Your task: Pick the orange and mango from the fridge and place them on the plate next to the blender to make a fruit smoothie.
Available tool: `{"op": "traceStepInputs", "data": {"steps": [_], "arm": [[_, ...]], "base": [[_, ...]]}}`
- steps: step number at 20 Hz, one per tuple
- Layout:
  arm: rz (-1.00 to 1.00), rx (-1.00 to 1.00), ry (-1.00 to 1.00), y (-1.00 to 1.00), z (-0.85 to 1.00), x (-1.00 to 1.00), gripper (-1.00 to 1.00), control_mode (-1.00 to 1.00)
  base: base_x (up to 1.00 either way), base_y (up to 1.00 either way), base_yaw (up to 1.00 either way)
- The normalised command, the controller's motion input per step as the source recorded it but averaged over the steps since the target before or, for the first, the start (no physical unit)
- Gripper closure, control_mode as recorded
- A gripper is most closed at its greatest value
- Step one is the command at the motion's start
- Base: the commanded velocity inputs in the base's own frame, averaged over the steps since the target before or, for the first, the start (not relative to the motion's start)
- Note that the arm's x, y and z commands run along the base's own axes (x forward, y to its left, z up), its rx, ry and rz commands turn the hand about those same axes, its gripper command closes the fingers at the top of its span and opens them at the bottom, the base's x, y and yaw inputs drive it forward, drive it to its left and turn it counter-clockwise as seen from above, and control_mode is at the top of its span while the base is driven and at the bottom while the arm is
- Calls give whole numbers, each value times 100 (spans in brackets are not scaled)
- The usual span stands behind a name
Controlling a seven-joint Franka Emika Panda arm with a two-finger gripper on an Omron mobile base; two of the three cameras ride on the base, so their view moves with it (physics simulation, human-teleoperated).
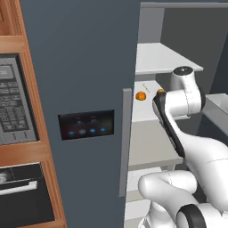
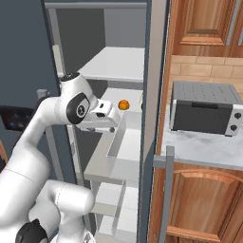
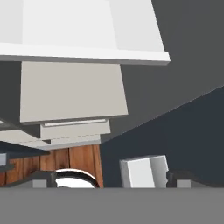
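Microwave (image 1: 15, 104): far left of the left base view, set in wooden cabinetry, keypad facing out.
Fridge (image 1: 80, 67): slate-grey closed door fills the centre-left, its black panel (image 1: 86, 124) lit with blue dots; the other door stands open on white shelves (image 1: 162, 58).
Orange (image 1: 140, 95): bright ball on the middle shelf, centre of the frame.
Mango (image 1: 160, 91): duller fruit just right of the orange, partly hidden behind the arm.
Gripper (image 2: 105, 121): centre-left of the right base view, level with the fruit shelf, near the orange (image 2: 124, 104) but apart from it; jaws open.
Toaster oven (image 2: 204, 108): right of the right base view, on a pale counter (image 2: 199, 149).
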Motion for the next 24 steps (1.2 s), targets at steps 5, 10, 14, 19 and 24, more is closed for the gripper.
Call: {"op": "traceStepInputs", "data": {"steps": [5,10,14,19,24], "arm": [[0,0,0,76,0,28,-100,-100],[0,6,-5,9,-16,69,-100,-100],[0,6,-6,0,-11,67,-100,-100],[0,8,-8,-37,-2,42,-100,-100],[0,0,-4,-10,0,39,-100,-100]], "base": [[0,0,0],[0,0,0],[0,0,0],[0,0,0],[0,0,0]]}}
